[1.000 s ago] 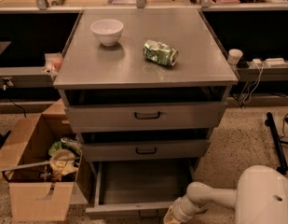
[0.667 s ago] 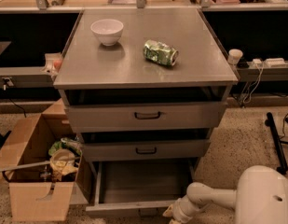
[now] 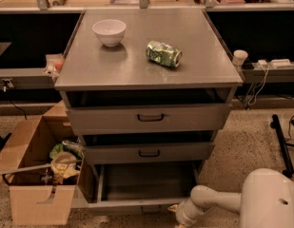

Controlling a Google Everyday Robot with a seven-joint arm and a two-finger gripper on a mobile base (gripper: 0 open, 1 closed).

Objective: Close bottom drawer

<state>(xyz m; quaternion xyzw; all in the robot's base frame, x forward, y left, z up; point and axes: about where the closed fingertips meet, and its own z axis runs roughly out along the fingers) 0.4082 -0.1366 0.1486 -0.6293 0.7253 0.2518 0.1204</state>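
Note:
The bottom drawer [image 3: 145, 182] of the grey metal cabinet is pulled out, and its wide flat tray is bare. Its slim front [image 3: 137, 204] runs along the lower edge of the view, with a small dark handle at the middle. My gripper [image 3: 179, 217] is at the very bottom of the view, right at the right part of the drawer front, on the end of my white arm [image 3: 210, 201]. Most of the gripper is cut off by the frame edge.
The middle drawer [image 3: 149, 153] and top drawer [image 3: 150, 118] stand slightly ajar above. A white bowl [image 3: 109, 32] and a crushed green can [image 3: 163, 53] lie on the cabinet top. An open cardboard box [image 3: 37, 175] of clutter stands against the drawer's left side. A dark stand leg [image 3: 282, 144] lies on the floor to the right.
The bottom drawer's front has slid a little way in toward the cabinet. My arm has followed it slightly forward.

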